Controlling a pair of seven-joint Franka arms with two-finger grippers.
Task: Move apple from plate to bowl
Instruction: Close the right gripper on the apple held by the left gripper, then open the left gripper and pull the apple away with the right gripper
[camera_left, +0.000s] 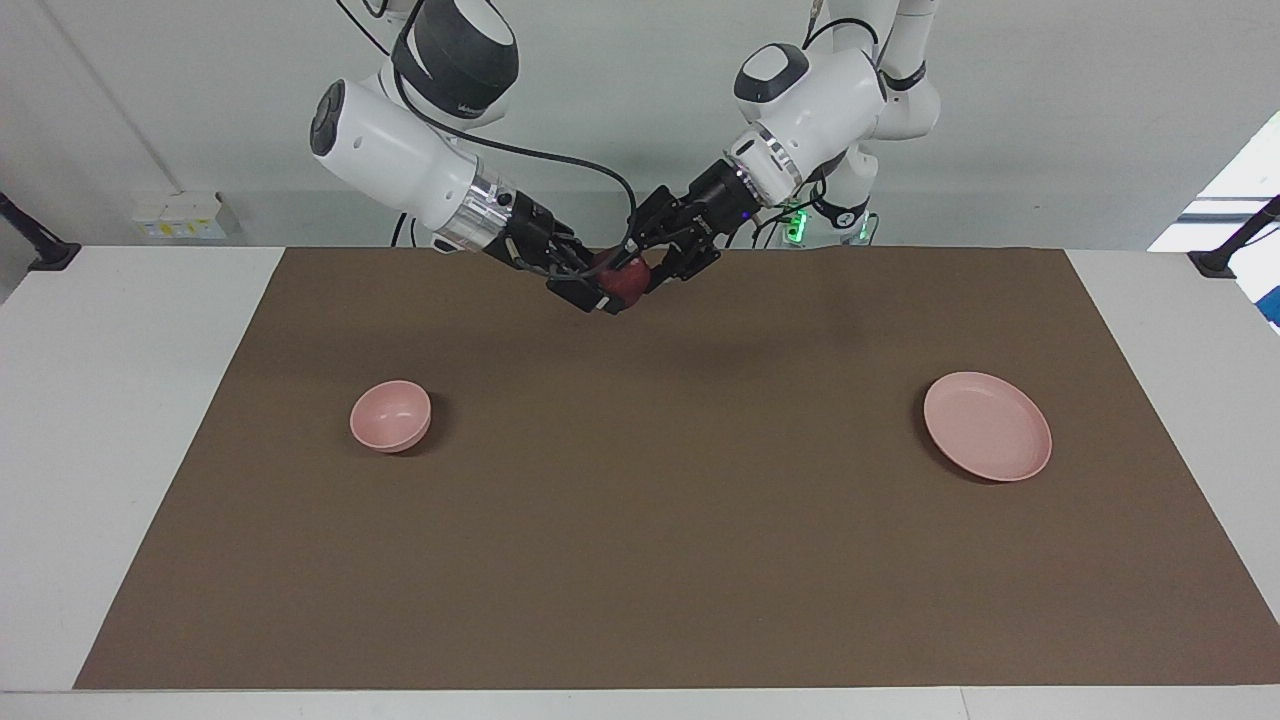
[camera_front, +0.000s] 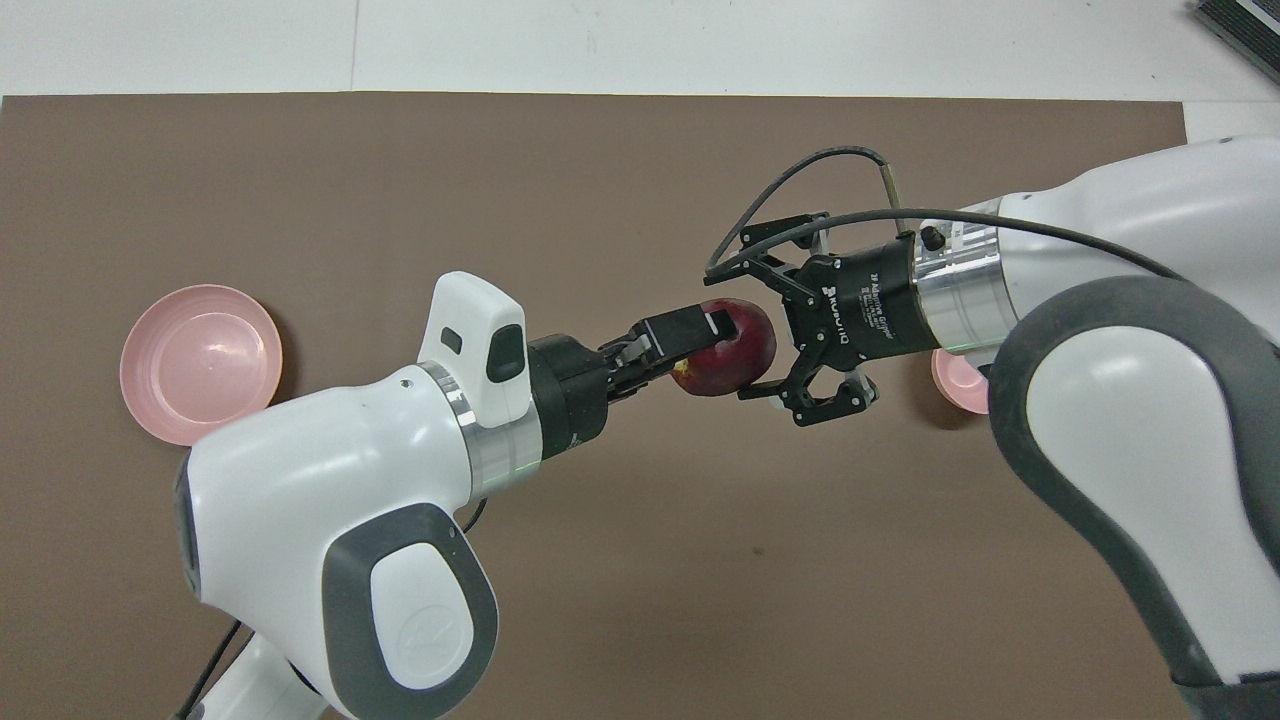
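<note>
A brown mat (camera_left: 640, 520) lay spread directly beneath the jaws and ran out toward both ends of a white table (camera_left: 110, 420). Well apart from the jaws, a black clamp mount (camera_left: 40, 250) stood at the right arm's end and another (camera_left: 1225, 255) at the left arm's. A pale wall box (camera_left: 180, 215) sat low on the wall (camera_left: 1050, 120), toward the right arm's end.

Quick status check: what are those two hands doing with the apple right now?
Left hand shut on apple, up over the mat. Right hand open, fingers straddling the apple. Bowl and plate both bare. Nothing in the way.
</note>
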